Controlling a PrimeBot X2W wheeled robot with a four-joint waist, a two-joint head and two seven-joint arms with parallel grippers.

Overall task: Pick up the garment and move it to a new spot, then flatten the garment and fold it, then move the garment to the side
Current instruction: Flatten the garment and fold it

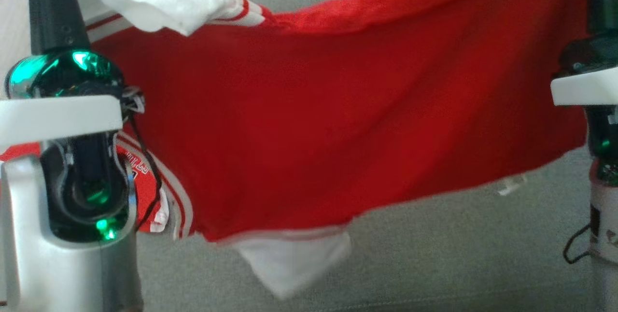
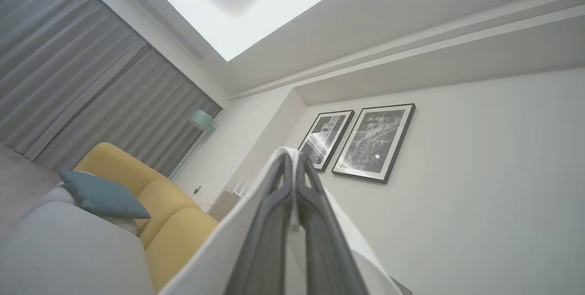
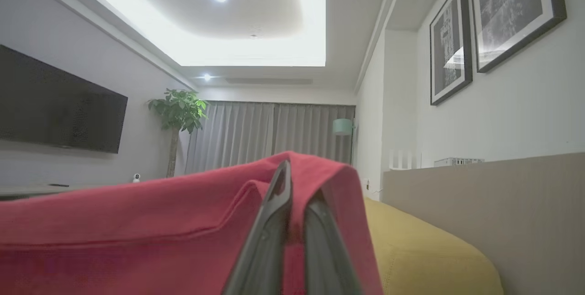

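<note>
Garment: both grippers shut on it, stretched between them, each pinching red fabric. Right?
No. The left gripper pinches white fabric of the garment, per the left wrist view; the right gripper pinches red. Rest holds.

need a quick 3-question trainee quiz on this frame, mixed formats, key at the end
1. True or false: the garment is held up off the surface, spread between the left end effector and the right end effector.
2. Which colour of the garment's fabric does the left end effector pinch? A) white B) red C) none, it is open
3. Fill in: the right end effector is shut on the ____ part of the garment.
Key: 1 true; 2 A; 3 red
</note>
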